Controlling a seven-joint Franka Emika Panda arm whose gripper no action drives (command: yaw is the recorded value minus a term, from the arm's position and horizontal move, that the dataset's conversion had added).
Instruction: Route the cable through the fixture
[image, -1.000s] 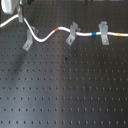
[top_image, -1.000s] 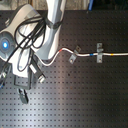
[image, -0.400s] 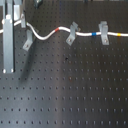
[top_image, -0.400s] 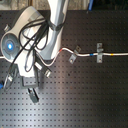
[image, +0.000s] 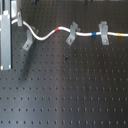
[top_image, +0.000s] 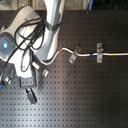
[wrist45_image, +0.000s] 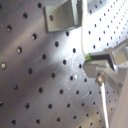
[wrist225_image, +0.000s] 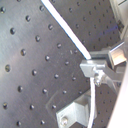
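The white cable (image: 47, 35) runs from the first exterior view's right through a squarer clip (image: 104, 33) and a slanted clip (image: 72, 34). It then bends towards the far left past one more slanted fixture clip to my gripper, and I cannot tell whether it touches that clip. In both wrist views my gripper (wrist45_image: 91, 61) (wrist225_image: 92, 66) is shut on the cable (wrist45_image: 82, 35) (wrist225_image: 67, 30), low over the board, with one grey fixture clip (wrist45_image: 62, 15) (wrist225_image: 75, 116) close beside it. My hand (image: 5, 42) (top_image: 25, 80) hides the fingertips in both exterior views.
The black perforated board (image: 75, 95) stretches out in front of the clips. In the second exterior view the white arm (top_image: 50, 30) and its black hoses cover the cable's left part. There the cable (top_image: 112, 52) leaves at the second exterior view's right edge.
My hand has come into the first exterior view's left edge and shifted slightly lower in the second exterior view. The cable through the two right-hand clips has not moved.
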